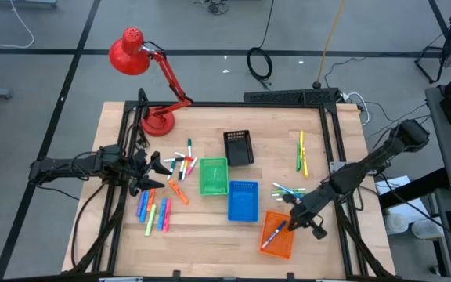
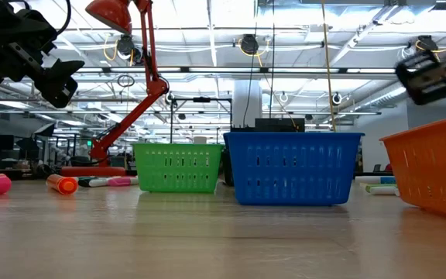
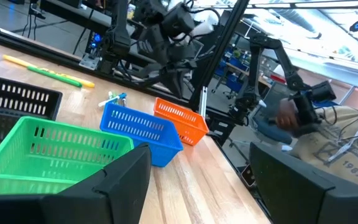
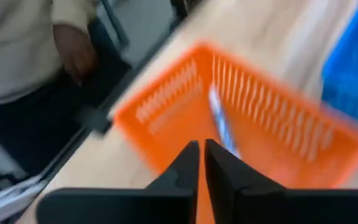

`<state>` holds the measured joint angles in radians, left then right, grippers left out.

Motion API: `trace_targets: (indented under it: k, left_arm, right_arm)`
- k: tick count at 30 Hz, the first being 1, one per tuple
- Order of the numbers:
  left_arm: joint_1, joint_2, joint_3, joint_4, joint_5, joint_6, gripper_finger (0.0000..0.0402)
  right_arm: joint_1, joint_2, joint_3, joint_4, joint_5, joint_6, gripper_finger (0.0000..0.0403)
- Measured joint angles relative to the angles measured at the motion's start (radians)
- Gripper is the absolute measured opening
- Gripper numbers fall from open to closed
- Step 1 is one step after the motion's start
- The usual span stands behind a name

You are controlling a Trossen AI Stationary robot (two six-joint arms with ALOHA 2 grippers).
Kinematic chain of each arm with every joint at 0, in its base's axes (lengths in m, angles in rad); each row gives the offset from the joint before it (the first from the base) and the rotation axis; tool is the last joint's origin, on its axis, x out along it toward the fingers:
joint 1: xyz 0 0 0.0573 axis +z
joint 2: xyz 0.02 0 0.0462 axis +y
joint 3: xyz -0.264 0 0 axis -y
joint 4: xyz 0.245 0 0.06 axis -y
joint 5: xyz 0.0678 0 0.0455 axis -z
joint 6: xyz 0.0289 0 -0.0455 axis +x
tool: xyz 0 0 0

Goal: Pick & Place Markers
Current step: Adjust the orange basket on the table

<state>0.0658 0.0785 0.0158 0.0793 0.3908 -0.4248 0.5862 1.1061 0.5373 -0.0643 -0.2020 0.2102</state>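
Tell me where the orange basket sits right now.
In the high view, the orange basket sits near the table's front right edge, just below the blue basket, with the right claw beside it.

Two dark, near-black arms, slender jointed links, bulkier housings at joints. Left gripper (image 1: 156,167): black angular fingers (image 3: 120,180), flat broad faces, matte finish. Right gripper (image 4: 201,163): two tapered black fingers, pointed tips, rising from flat black crossbar. Black cables trail along left arm. No readable markings or screws discernible.
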Motion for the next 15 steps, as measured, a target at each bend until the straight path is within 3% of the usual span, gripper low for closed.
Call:
trace_targets:
  k: [5, 15]
  left_arm:
    - [0.0, 0.0, 0.0, 0.0, 0.0, 0.0, 0.0274]
    - [0.0, 0.0, 0.0, 0.0, 0.0, 0.0, 0.0274]
  right_arm:
    - [0.084, -0.031, 0.018, -0.233, 0.047, 0.176, 0.0003]
    - [0.108, -0.023, -0.05, -0.258, 0.282, 0.241, 0.0001]
